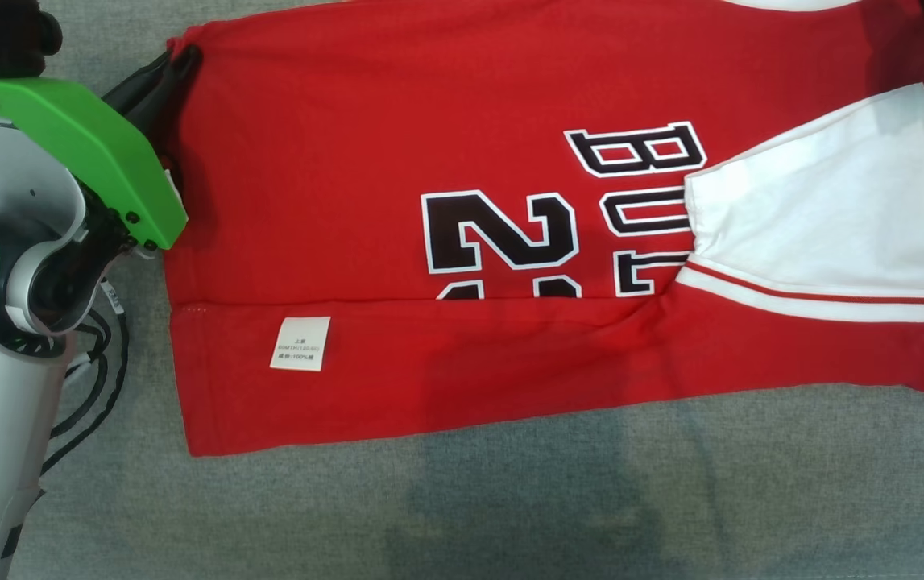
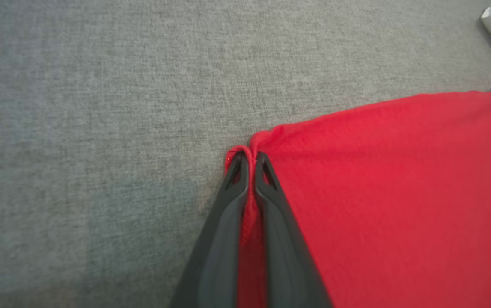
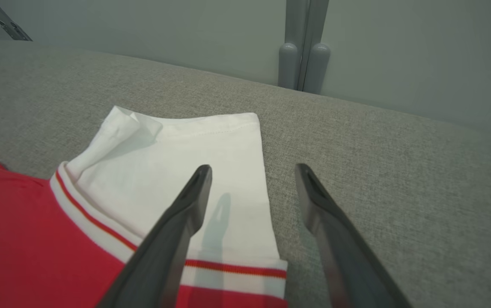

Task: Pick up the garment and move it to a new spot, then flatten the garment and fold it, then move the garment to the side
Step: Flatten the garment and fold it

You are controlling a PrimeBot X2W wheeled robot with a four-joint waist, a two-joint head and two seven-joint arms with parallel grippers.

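A grey, coarsely woven fabric surface [image 1: 510, 499] carries the garment [image 1: 365, 161], a red knit jersey spread flat across it, with its near long edge folded over in a straight band. A smooth white sleeve [image 1: 816, 201] with red-striped trim lies folded onto the black, white-outlined lettering [image 1: 502, 234]. A small rectangular white label [image 1: 300, 344] sits on the folded band. The left gripper [image 2: 250, 160] is clenched on a bunched red corner of the garment. The right gripper [image 3: 253, 169] is spread wide above the sleeve's edge, grasping nothing.
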